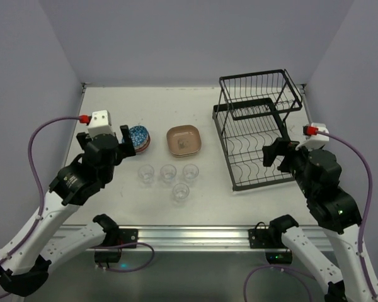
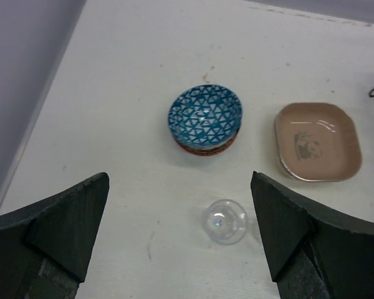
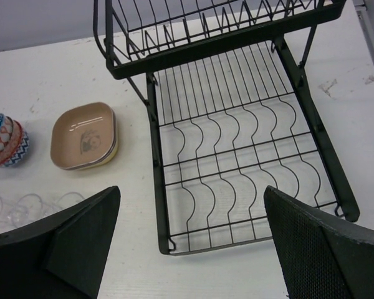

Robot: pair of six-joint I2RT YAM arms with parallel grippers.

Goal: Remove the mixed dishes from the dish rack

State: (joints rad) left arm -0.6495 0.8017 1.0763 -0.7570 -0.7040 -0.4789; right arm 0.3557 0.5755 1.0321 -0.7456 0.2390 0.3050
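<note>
The black wire dish rack stands at the right, and no dish shows in either tier. A blue patterned bowl is stacked on a red one at the left. A tan plate tops a small stack of plates. Several clear glass cups stand in front of them; one cup sits between my left fingers' span. My left gripper hovers open just in front of the bowls. My right gripper is open above the rack's near left corner.
The side walls run close to the table's left and right edges. The rack's raised upper basket stands at the back right. The arm bases and a metal rail line the near edge.
</note>
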